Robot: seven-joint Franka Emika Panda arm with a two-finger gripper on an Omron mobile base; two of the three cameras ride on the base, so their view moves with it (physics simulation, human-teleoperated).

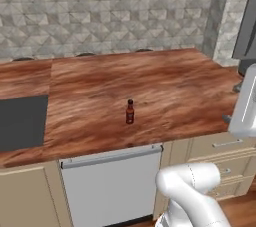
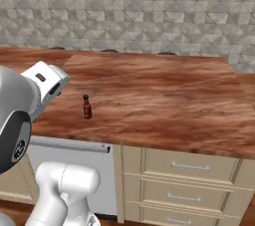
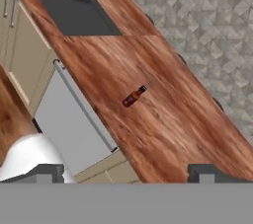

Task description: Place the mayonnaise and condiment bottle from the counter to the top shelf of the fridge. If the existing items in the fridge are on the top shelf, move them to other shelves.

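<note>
The condiment bottle (image 1: 130,112) (image 2: 87,107) (image 3: 134,96), slim and red-brown with a black cap, stands upright and alone on the wood-grain counter (image 1: 175,91) (image 2: 164,95), near its front edge. My gripper (image 3: 128,173) hangs high above the counter and looks down on the bottle from well away. It is open, its two dark fingertips (image 3: 47,171) far apart with nothing between them. The mayonnaise, the fridge's top shelf and the existing items are out of view.
A black cooktop (image 1: 20,121) (image 3: 69,6) is set into the counter left of the bottle. A white dishwasher front (image 1: 112,186) sits below the bottle, with beige drawers (image 2: 189,168) to its right. A tiled wall (image 2: 149,11) backs the counter. A dark grey panel (image 1: 247,26) stands at far right.
</note>
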